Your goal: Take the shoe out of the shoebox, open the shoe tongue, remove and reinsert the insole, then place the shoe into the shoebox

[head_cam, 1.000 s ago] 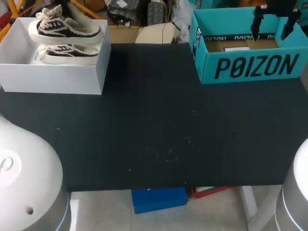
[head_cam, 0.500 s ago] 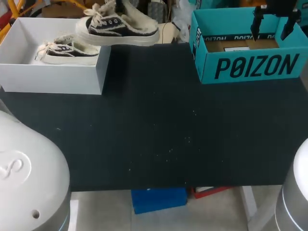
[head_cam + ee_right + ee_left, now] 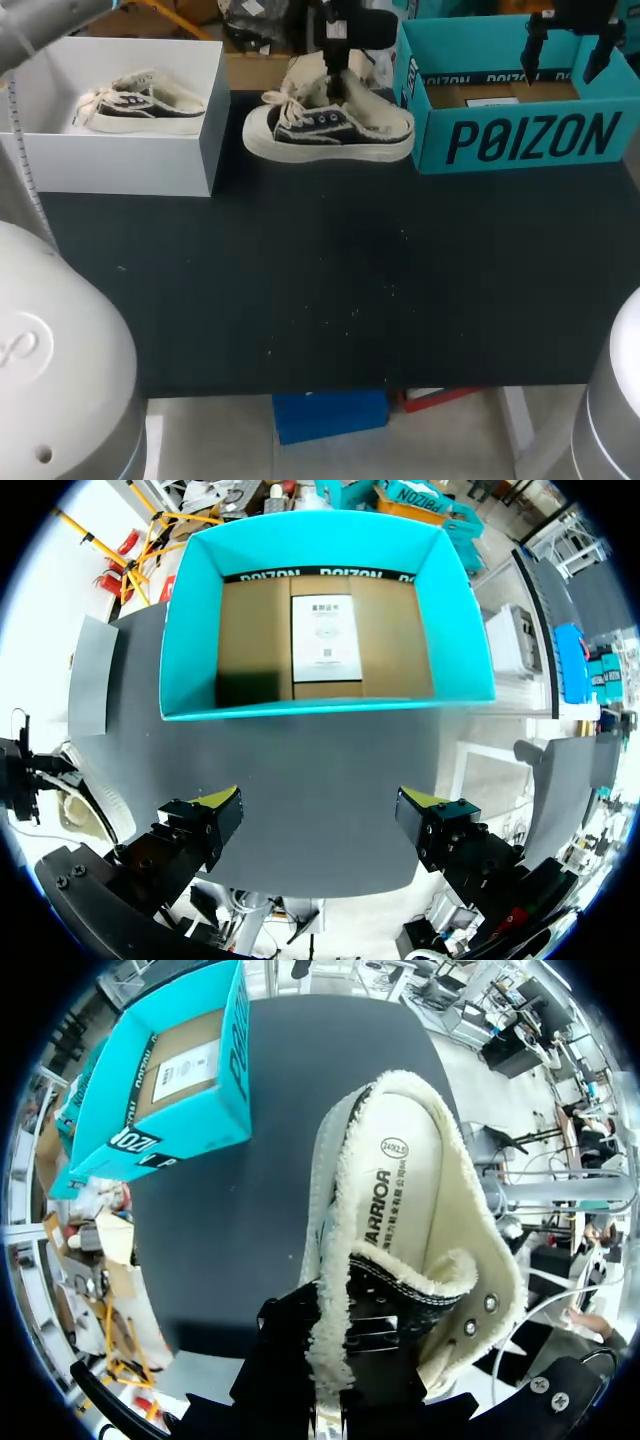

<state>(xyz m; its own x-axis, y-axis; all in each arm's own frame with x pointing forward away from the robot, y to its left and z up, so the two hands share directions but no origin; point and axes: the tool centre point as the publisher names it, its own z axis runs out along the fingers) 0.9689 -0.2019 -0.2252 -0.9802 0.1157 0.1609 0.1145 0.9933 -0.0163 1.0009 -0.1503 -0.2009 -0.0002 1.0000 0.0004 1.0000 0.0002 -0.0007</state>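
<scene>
A black low shoe with cream fleece lining (image 3: 330,130) hangs between the two boxes at the table's far side. My left gripper (image 3: 336,80) is shut on its collar beside the tongue from above. In the left wrist view the shoe (image 3: 400,1210) stretches away from the gripper (image 3: 340,1370), its printed insole showing, sole toward the table. A second matching shoe (image 3: 145,100) lies in the white shoebox (image 3: 120,160) at the far left. My right gripper (image 3: 565,50) stands open above the teal box (image 3: 520,135); its fingers (image 3: 215,805) are wide apart with nothing between them.
The teal box (image 3: 320,630) is open-topped, with a brown floor and a white label inside. It also shows in the left wrist view beyond the shoe (image 3: 170,1070). The black table (image 3: 320,280) lies bare toward its near edge.
My left arm has carried the shoe out of the white shoebox and rightward, down to the spot between the two boxes. The right arm has not moved.
</scene>
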